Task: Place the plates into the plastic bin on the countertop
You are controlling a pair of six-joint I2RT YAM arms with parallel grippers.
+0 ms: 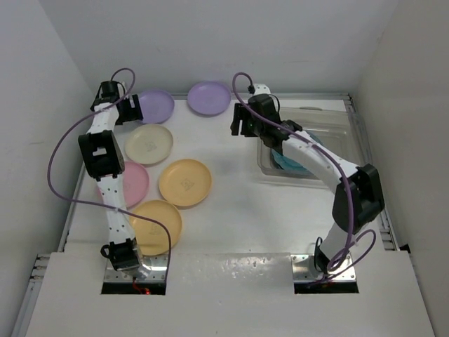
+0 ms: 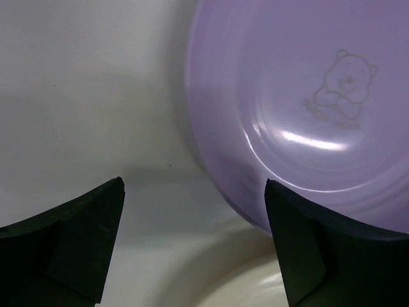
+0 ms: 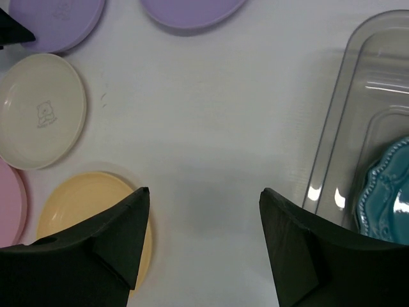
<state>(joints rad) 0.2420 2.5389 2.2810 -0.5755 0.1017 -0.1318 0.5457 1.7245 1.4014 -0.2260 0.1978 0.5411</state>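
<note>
**Clerk:** Item: plates. How many are on the desk (image 1: 238, 217)?

**Checker:** Six, all on its left half.
- The left lavender plate (image 1: 156, 106) and the right lavender plate (image 1: 209, 97) lie by the far wall.
- The cream plate (image 1: 149, 144) is nearer, with a small bear figure at its middle.
- The pink plate (image 1: 130, 184) is partly under the left arm (image 1: 105, 158).
- The far yellow plate (image 1: 185, 182) is right of the pink plate.
- The near yellow plate (image 1: 156, 226) is closest to the arm bases.

**Clerk:** And the bin (image 1: 330, 123)?

**Checker:** It is a clear, shallow tub with rounded corners at the desk's far right. A teal plate (image 3: 391, 192) with a scalloped rim lies inside.

**Clerk:** One teal plate or two?

**Checker:** Cannot tell. The right arm (image 1: 316, 165) covers most of it from above, and the wrist view cuts it off at the edge.

**Clerk:** Jaws?

**Checker:** The left jaws are spread with nothing between them, close above the left lavender plate's rim. That plate bears a bear outline, and the lettering beneath is too faint to read. The right jaws are also spread and hold nothing, over bare desk between the plates and the bin.
</note>
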